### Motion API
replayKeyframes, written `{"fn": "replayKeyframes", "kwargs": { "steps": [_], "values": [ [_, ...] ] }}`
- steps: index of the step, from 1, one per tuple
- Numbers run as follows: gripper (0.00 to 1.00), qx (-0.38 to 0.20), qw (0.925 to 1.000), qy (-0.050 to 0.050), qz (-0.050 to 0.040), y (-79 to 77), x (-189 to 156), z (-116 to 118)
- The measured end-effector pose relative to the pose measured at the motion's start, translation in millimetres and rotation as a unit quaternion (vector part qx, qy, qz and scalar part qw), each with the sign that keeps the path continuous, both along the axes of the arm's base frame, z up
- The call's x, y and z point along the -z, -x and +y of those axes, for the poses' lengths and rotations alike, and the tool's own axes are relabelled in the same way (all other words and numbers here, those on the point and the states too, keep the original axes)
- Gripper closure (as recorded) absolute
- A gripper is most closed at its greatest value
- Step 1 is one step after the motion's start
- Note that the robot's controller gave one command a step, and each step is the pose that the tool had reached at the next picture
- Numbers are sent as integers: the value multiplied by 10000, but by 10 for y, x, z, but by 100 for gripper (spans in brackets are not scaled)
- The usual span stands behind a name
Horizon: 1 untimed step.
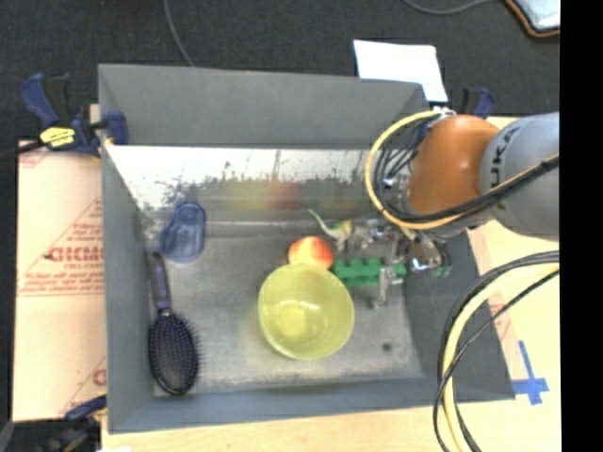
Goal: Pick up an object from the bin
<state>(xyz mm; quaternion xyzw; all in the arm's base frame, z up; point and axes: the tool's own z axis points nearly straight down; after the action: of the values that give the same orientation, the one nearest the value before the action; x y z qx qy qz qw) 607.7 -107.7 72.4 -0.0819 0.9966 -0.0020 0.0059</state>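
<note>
Yellow-green bowl (306,323) sits near the centre of the bin (283,398). At its two o'clock a green block (358,271) lies under the jaws, their opening impossible to tell. A straight descent should avoid the red ball (309,250) at twelve.
</note>
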Motion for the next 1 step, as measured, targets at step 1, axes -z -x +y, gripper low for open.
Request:
{"fn": "replayKeyframes", "kwargs": {
  "steps": [1],
  "values": [
    [0, -18, 10000, 10, -18, -18, -6, 5]
  ]
}}
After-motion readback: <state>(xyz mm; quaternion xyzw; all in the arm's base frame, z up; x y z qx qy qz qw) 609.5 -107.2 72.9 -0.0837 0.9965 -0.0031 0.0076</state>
